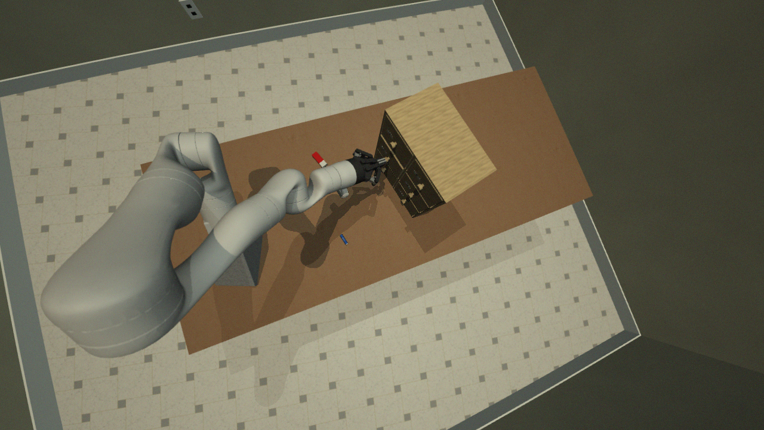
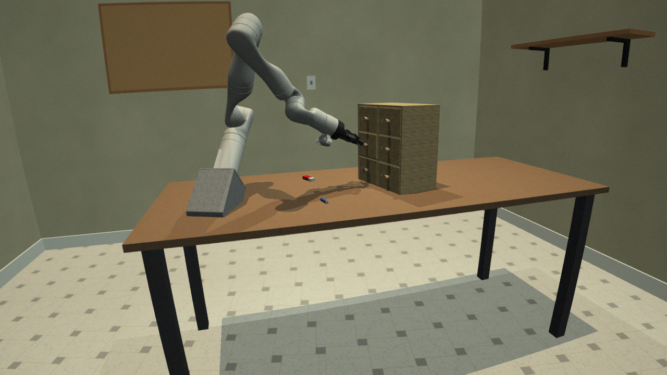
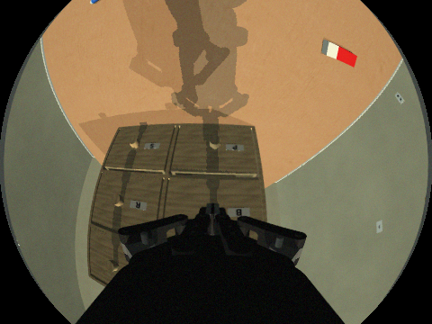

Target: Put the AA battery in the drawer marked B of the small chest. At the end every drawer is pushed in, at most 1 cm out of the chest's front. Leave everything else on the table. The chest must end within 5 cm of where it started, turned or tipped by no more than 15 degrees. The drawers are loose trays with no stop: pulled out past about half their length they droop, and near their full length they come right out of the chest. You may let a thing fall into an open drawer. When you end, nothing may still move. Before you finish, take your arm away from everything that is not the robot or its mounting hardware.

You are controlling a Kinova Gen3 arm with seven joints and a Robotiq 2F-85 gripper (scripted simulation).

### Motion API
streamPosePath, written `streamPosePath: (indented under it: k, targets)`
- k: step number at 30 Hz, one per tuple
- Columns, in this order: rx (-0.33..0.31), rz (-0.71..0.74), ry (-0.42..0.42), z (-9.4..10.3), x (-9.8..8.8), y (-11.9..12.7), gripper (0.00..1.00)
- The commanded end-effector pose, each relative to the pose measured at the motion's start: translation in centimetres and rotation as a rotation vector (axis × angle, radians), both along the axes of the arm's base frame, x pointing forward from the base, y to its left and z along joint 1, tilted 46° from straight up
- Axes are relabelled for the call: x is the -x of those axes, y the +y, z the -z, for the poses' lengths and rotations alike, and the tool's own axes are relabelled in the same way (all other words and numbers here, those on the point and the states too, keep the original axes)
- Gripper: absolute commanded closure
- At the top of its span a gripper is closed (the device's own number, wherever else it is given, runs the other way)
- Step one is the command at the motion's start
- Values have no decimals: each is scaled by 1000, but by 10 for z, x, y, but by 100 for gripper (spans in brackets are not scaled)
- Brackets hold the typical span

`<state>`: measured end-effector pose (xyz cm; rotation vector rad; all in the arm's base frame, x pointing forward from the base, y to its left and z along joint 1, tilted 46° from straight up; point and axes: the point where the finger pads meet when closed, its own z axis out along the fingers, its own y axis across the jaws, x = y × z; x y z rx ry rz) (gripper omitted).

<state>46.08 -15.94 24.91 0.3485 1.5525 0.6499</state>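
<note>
While the fingers of the end effector (image 1: 383,160) (image 2: 362,144) (image 3: 212,209) are together, the AA battery (image 1: 343,239) (image 2: 324,200) (image 3: 94,1) is seen from above on the counter (image 1: 513,133) (image 2: 513,179) (image 3: 288,99) toward seven o'clock, its axis eleven-to-five; in the exterior view, seven again; in the wrist view, cropped, toward eleven.

In the wrist view, the knob of the drawer marked B (image 3: 189,193) is hidden behind the closed gripper (image 2: 363,144) (image 3: 212,208) — no telling there whether they touch. Toward eleven o'clock, the picture's edge cuts off most of the blue battery (image 3: 94,1). From above, the drawer labels are too small to read — every one.
</note>
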Motion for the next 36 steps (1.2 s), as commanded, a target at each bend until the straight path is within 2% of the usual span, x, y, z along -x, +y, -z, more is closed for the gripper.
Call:
streamPosePath:
  k: [1,11,16,24,33,36]
  targets:
    - [0,-5,2,1,0,2,100]
    - [0,-5,2,1,1,2,100]
    - [0,-5,2,5,10,3,100]
    - [0,-5,2,20,42,8,100]
    - [0,-5,2,22,46,8,100]
    - [0,-5,2,23,53,7,100]
